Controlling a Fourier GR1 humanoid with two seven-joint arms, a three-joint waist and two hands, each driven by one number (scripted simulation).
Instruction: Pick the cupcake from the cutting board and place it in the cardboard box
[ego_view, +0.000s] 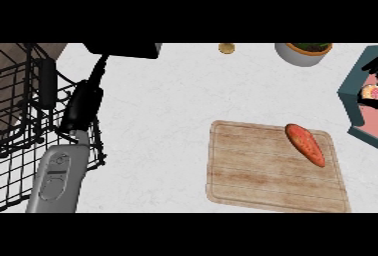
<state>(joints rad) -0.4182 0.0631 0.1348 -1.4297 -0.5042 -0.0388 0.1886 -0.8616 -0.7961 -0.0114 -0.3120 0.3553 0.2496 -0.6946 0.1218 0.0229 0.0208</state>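
The left hand shows at the left of the view, at the end of its grey forearm and over the rim of a wire basket. Whether it is open or closed I cannot tell, as it reads only as a dark narrow shape. It holds nothing that can be made out. The right hand is partly in view, its black fingers at the right edge.

Across a stretch of white surface lies the cutting board, well apart from the left hand. The only thing on it is a long orange-red vegetable, lying aslant near its far right corner.

No cupcake is on the board. A small pink and yellow thing at the right edge, likely the cupcake, sits inside the dark-walled box, cut off by the frame. If so, the placing looks done.

A cupcake is likely light and soft, with a top that smears and crushes easily. It is best taken low, by the sides of its base.
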